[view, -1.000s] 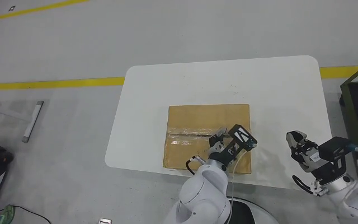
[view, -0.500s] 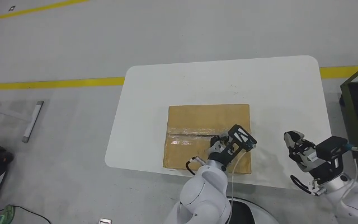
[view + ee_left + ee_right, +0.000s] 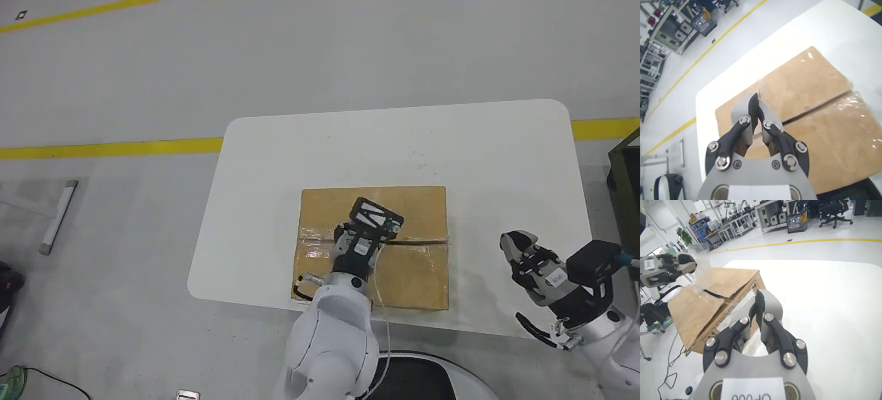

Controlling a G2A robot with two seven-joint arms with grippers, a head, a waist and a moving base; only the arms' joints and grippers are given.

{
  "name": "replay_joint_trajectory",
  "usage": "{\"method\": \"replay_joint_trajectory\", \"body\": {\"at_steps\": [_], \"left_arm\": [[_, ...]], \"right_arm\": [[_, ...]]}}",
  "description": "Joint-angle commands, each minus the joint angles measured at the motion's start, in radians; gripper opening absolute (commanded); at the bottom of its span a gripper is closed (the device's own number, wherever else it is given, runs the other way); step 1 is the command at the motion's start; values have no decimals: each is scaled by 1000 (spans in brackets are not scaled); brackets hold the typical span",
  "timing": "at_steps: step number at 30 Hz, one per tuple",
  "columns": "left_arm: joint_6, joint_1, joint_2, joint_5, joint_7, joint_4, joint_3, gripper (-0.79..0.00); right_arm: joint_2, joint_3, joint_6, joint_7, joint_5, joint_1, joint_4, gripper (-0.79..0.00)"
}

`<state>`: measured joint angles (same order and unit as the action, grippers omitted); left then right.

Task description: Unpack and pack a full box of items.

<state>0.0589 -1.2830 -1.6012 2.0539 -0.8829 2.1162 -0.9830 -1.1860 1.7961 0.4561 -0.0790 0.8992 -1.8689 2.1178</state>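
White tabletop (image 3: 500, 150) on a pale workshop floor carries your one task item, a brown cardboard box (image 3: 420, 210). It is closed and sits toward the robot's side of the surface.

Your left gripper (image 3: 758, 100) hangs over the middle of the box's top, close to the seam (image 3: 815, 111) between the two flaps. Its fingers are pressed together on a strip of clear tape (image 3: 701, 266). In the right wrist view the strip rises from the seam up to that gripper, with its lower end stuck to the lid. Toward the right end of the seam the flaps show a dark gap with no tape across it.

Your right gripper (image 3: 757, 302) is over bare tabletop near the box's right side, fingers together and holding nothing.

By my reading you are already under way with the task: the box is being opened, the tape is partly stripped, and nothing is unpacked. The next move calls for pulling along the line of the seam, low and steady, so the tape peels rather than snaps or drags the box. Consider resting the right gripper on the lid to hold it down. After that the flaps need lifting.
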Motion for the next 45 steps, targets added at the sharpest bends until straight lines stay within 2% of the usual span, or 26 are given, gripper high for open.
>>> {"method": "replay_joint_trajectory", "body": {"at_steps": [1,7,15,18,29,30,31,32,40,45], "left_arm": [[-16,-13,4,8,-3,35,-58,-785],[-45,-51,15,22,-12,101,-253,-785],[-88,-73,23,21,7,92,-403,-785],[-113,-64,24,25,17,63,-446,-785],[-174,-36,26,24,41,-35,-522,-785],[-176,-36,26,22,36,-42,-529,-683],[-176,-35,26,21,28,-49,-535,-105],[-174,-34,27,27,16,-55,-543,0],[-199,-27,26,-1,-21,-38,-585,0],[-219,-38,27,0,-18,-8,-613,0]], "right_arm": [[1,0,4,-9,-6,4,5,-785],[2,-19,14,-32,-9,24,7,-785],[4,-38,19,-52,-6,49,3,-785],[5,-40,20,-58,-5,54,3,-785],[8,-29,18,-58,-7,48,5,-785],[8,-27,18,-57,-9,46,5,-785],[8,-25,19,-56,-9,44,6,-785],[8,-23,18,-55,-8,42,6,-785],[9,-19,26,-47,-13,29,10,-785],[13,-8,91,-41,7,15,-1,-785]]}}
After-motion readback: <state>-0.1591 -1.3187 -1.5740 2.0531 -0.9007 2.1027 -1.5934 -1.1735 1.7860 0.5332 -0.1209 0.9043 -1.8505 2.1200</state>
